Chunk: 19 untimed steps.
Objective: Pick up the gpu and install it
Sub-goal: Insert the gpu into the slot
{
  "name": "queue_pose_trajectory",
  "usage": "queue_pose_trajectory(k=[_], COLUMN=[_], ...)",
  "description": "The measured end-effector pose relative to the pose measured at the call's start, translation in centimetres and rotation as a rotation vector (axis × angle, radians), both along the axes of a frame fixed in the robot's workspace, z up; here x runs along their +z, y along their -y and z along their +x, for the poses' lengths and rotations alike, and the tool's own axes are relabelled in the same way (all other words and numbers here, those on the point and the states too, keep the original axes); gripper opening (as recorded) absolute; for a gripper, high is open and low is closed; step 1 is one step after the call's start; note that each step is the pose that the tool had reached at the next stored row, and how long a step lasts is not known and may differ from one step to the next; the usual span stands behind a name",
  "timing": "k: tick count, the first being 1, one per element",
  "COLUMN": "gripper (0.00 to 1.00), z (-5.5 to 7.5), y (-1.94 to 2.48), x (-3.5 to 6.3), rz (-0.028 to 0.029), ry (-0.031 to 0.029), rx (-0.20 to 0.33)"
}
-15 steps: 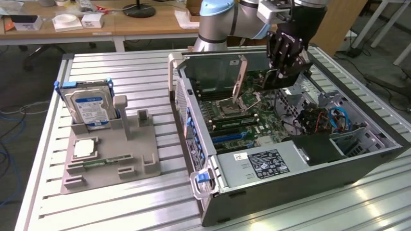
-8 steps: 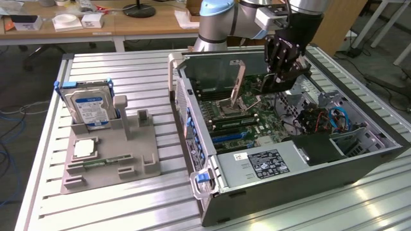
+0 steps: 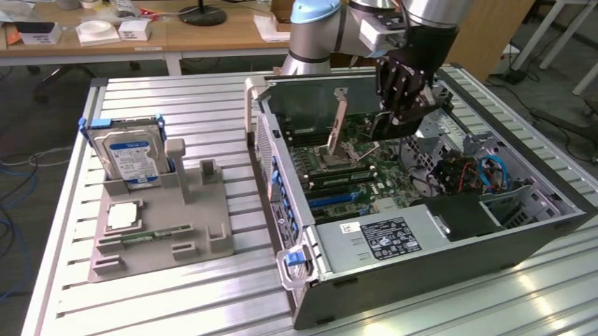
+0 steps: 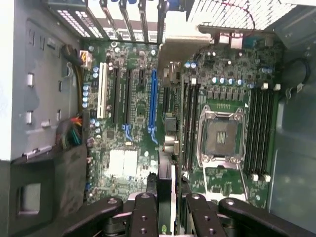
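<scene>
The gripper (image 4: 165,198) is clenching the gpu (image 4: 174,44) edge-on, at the top of the open computer case (image 3: 449,266) at the exterior view's right, hanging over the motherboard (image 4: 128,163) just beside the blue slot (image 4: 152,101). Pick-up is reading as done; seating is not showing as complete.

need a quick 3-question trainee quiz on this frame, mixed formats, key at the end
1. Multiple choice: what stands upright in the grey tray on the exterior view's left? A) hard drive B) fan C) keyboard
2. True or false: the gripper holds the gpu edge-down over the motherboard.
3. Fill in: the gripper is working at the top of the open ___.

Key: 1 A. 2 True. 3 computer case.
</scene>
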State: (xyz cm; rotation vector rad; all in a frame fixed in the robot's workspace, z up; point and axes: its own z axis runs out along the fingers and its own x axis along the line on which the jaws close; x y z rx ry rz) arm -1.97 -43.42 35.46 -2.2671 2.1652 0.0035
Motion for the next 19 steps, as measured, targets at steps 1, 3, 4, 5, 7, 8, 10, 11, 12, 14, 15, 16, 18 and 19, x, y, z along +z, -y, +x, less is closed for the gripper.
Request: queue_pose_trajectory(k=[1, 3, 4, 5, 7, 8, 10, 11, 12, 14, 15, 16, 18, 19], gripper=[0.27, 0.27, 0.27, 0.27, 0.27, 0.27, 0.27, 0.27, 0.27, 0.27, 0.27, 0.27, 0.27, 0.27], z=[-0.1, -0.4, -0.5, -0.6, -0.8, -0.9, -0.9, -1.0, -1.0, -1.3, -1.5, -1.6, -1.8, -1.9], y=[0.0, -0.01, -0.01, 0.0, -0.01, -0.01, -0.01, -0.01, -0.01, 0.01, 0.02, 0.02, 0.14, 0.23], x=[-0.07, -0.26, -0.34, -0.41, -0.5, -0.55, -0.61, -0.63, -0.68, -0.74, -0.77, -0.8, -0.85, -0.88], rz=[0.0041, 0.0109, 0.013, 0.0171, 0.0344, 0.0438, 0.0465, 0.0465, 0.0464, 0.0461, 0.0461, 0.0461, 0.0462, 0.046], ry=[0.0012, 0.0026, 0.0028, 0.0031, 0.0039, 0.0042, 0.0043, 0.0043, 0.0043, 0.0043, 0.0043, 0.0043, 0.0043, 0.0043], rx=[0.0, 0.0, 0.0, 0.0, 0.0, 0.0, 0.0, 0.0, 0.0, 0.0, 0.0, 0.0, 0.0, -0.001])
